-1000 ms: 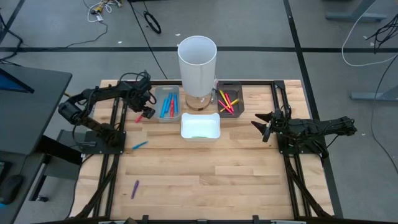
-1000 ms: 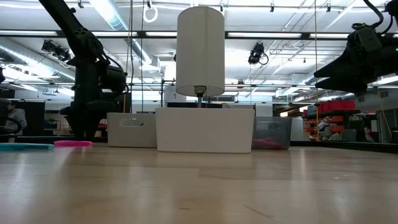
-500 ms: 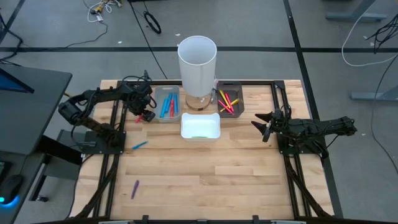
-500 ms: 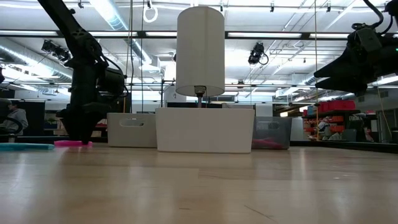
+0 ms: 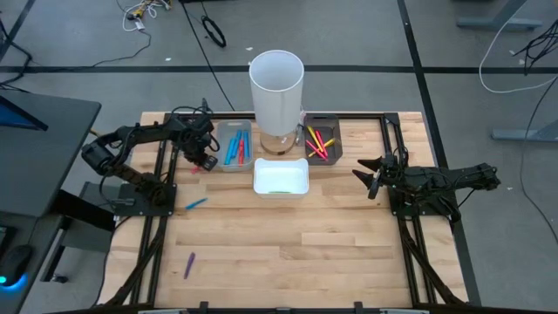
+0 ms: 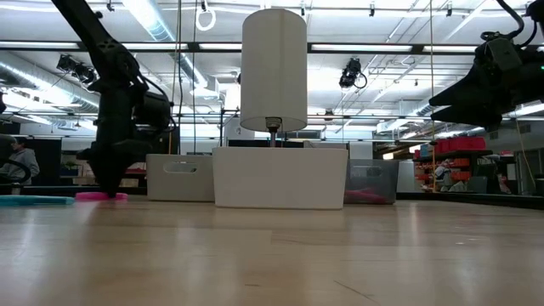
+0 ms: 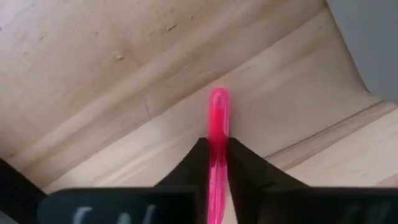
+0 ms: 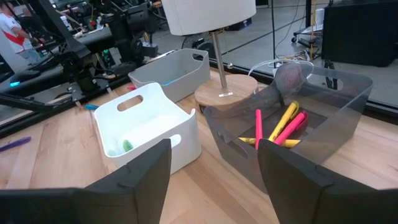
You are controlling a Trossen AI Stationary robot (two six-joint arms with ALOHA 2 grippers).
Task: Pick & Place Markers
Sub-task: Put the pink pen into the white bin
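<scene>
Left gripper has closed since a second ago: then it stood above the table with fingers spread, now it is down at the board and both fingers pinch a pink marker, which lies flat on the wood with its far end poking out past the fingertips. In the low view the same gripper stands on the marker, at about 9 o'clock from the white tray. From above, the grip sits just beside the clear tray that holds blue and red markers, on its 9 o'clock side. Other markers are unchanged: a blue one at 7 o'clock from the gripper, a purple one farther down the board, red and yellow ones in the dark tray at 3 o'clock of the tall white cylinder. Right gripper waits at the table's right side, unmoved, fingers apart, holding nothing.
</scene>
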